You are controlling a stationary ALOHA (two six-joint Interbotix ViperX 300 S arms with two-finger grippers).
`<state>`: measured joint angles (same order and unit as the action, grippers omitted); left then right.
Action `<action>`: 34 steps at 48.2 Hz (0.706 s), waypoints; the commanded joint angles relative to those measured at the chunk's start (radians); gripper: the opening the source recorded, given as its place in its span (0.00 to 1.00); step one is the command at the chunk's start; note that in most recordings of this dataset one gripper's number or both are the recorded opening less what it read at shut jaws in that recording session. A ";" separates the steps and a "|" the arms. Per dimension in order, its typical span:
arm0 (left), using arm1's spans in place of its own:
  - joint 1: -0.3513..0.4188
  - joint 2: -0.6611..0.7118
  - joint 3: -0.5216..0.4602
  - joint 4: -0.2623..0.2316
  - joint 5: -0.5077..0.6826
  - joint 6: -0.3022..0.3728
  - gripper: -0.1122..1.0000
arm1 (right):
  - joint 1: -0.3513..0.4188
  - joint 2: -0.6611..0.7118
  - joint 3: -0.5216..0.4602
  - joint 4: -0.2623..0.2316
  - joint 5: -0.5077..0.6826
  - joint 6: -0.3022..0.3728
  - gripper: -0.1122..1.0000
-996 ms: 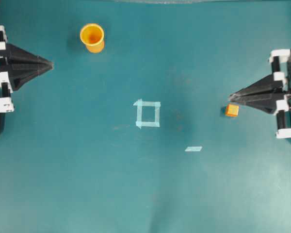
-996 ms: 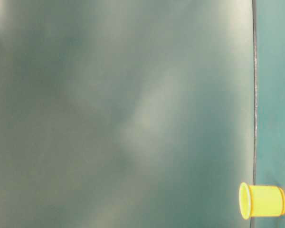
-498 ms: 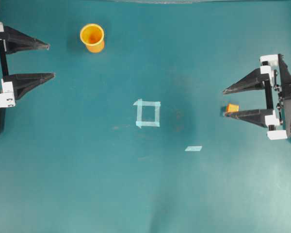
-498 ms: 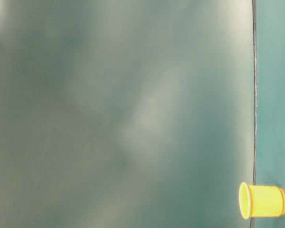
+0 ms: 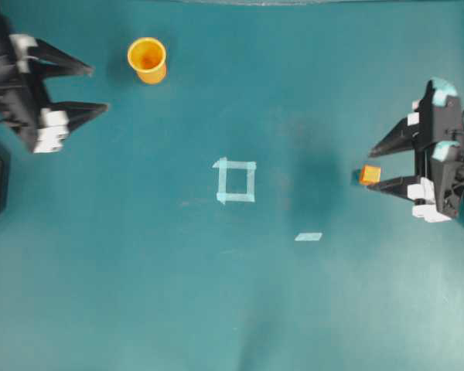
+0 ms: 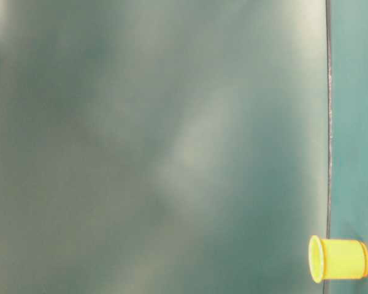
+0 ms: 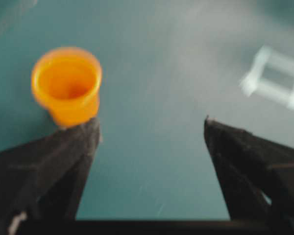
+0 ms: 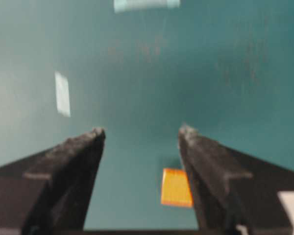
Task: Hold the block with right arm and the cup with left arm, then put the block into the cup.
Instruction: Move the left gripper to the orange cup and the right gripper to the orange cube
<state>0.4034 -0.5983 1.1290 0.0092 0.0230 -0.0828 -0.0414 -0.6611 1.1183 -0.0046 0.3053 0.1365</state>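
Observation:
The yellow-orange cup (image 5: 147, 59) stands upright at the far left of the table, and it also shows in the table-level view as the cup (image 6: 340, 258). My left gripper (image 5: 100, 89) is open a little left of and below it, not touching. From the left wrist, the cup (image 7: 67, 88) sits just beyond the left finger of that gripper (image 7: 152, 121). The small orange block (image 5: 370, 175) lies at the right, below the open fingers of my right gripper (image 5: 373, 170). In the right wrist view the block (image 8: 176, 187) rests on the table close to the right finger of the gripper (image 8: 142, 129).
A pale tape square (image 5: 236, 180) marks the table's middle, and a short tape strip (image 5: 308, 236) lies below and to its right. The same strip (image 8: 62, 94) shows ahead of the right gripper. The table-level view is mostly blurred grey-green.
Both grippers went from shut to wide open. The left gripper moved right, closer to the cup. The right gripper turned and is still above the block.

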 commanded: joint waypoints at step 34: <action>0.158 0.394 -0.255 0.011 0.132 -0.017 0.84 | -0.002 0.184 -0.018 -0.025 0.018 0.009 0.67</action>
<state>0.5492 -0.2071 0.8851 0.0184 0.1672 -0.0951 -0.0414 -0.4709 1.1167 -0.0215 0.3313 0.1442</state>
